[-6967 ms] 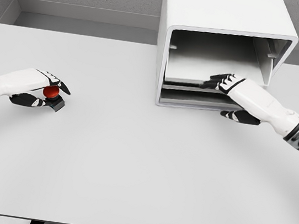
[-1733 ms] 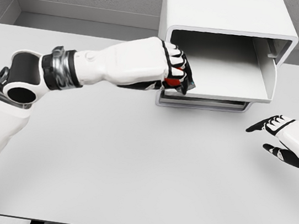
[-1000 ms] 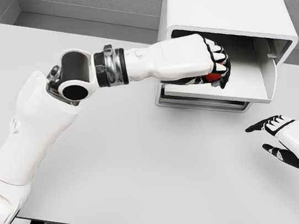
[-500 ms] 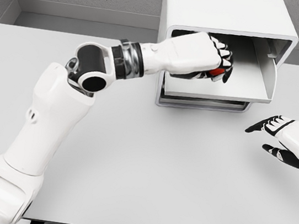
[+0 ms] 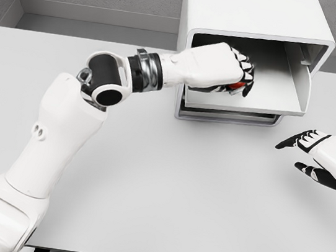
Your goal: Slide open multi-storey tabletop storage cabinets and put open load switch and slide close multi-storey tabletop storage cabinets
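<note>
While the left hand [image 5: 226,68] is reaching into the cabinet, its fingers are curled tight around the load switch [image 5: 237,85], and you can only catch a bit of red peeking out under the knuckles. Hand and switch sit just above the pulled-out upper drawer [image 5: 272,94], inside the open front of the white storage cabinet [image 5: 253,12]. Can't tell if the switch is touching the drawer floor or not. Below it there's a lower drawer [image 5: 244,118] that sticks out only a little. The left arm stretches in from the bottom left corner, elbow up over the white table [image 5: 148,179]. Over on the right, the right hand [image 5: 317,156] hangs low over the table near the edge of the shot, well apart from the cabinet, fingers loosely spread and holding nothing.
</note>
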Motion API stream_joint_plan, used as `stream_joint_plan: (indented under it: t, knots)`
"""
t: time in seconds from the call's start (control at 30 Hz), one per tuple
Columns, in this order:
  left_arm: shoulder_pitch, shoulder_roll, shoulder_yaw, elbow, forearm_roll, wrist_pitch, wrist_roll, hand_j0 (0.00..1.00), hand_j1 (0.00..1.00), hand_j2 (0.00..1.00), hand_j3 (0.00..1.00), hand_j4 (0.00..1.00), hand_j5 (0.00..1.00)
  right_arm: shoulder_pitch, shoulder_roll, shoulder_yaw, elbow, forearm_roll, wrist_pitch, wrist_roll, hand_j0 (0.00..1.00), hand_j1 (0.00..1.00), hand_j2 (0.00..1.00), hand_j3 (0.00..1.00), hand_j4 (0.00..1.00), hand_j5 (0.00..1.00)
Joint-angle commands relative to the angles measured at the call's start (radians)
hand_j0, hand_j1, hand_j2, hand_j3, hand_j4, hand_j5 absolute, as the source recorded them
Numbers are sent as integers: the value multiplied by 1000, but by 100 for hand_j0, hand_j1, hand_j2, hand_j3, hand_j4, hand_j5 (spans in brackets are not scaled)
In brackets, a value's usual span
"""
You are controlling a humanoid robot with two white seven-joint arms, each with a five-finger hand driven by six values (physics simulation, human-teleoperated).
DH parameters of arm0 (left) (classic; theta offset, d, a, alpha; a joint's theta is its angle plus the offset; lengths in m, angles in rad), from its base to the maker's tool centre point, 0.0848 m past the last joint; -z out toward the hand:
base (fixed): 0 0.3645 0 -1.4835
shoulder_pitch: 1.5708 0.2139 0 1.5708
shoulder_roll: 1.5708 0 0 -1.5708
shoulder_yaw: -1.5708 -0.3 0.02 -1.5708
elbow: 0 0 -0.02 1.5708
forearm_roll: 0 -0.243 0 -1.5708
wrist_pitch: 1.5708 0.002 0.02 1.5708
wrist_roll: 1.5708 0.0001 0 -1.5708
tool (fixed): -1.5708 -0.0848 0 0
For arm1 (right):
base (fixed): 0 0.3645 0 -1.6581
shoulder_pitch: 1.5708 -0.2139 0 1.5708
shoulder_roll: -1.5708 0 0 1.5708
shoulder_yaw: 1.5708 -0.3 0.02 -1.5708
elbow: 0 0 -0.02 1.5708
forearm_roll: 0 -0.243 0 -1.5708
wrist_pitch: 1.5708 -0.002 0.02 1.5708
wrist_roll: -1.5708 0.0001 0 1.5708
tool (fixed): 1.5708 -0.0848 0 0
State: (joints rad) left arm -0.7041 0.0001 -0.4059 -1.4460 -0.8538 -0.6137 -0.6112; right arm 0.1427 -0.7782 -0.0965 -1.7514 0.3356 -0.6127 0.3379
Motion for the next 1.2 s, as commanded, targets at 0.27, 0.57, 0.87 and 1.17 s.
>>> stream_joint_plan:
  t: [0.27, 0.57, 0.87, 1.17]
  knots:
    - [6, 0, -14, -7, -4, 3, 0, 46, 46, 46, 46, 46, 46, 0, 0, 0, 0, -6, 2, 0, 69, 69, 69, 69, 69, 69]
    - [8, 0, -16, -10, -4, 3, 0, 69, 69, 69, 69, 69, 69, 0, 0, 0, 1, -6, 2, -2, 69, 69, 69, 69, 69, 69]
    - [11, 0, -16, -36, -4, 3, 0, 81, 81, 81, 81, 81, 81, 0, 0, 0, 3, -6, 2, -2, 69, 69, 69, 69, 69, 69]
    - [12, 0, -13, -100, -4, 3, 0, 87, 87, 87, 87, 87, 87, 0, 0, 0, 6, -6, 2, 0, 69, 69, 69, 69, 69, 69]
